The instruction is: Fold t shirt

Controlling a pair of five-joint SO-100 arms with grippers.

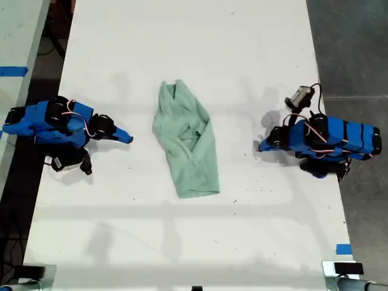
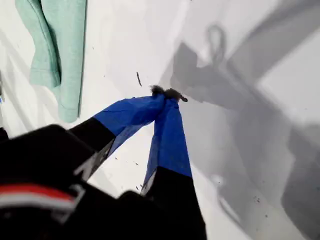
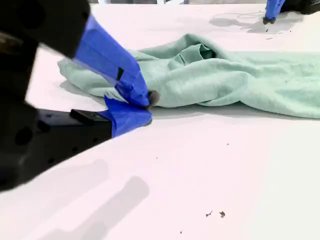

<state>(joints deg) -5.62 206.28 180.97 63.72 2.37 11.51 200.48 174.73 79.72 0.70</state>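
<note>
Pinching nothing with my first pincer [image 2: 167, 94], tips pressed together over the bare table [image 2: 260, 165], and pinching nothing with my second pincer [image 3: 145, 102] either, tips meeting just short of the t shirt [image 3: 225, 75]. Not being able to tell from the wrist views which arm is which in the exterior view. Crouching low at the exterior view's left, a blue arm [image 1: 60, 124], folded back, tip aiming at the cloth but apart from it. Lying mid-table between the two arms, the t shirt, already narrowed into a long rumpled strip, what looks like the neck toward the exterior view's top. Judging it light, soft and limp, likely dragging and bunching rather than sliding whole. Favouring a pinch at the two corners of one short end, catching every layer at the thin edge. Crouching at the exterior view's right, the other blue arm [image 1: 327, 139], also folded low, tip aimed inward, well apart from the cloth.
</note>
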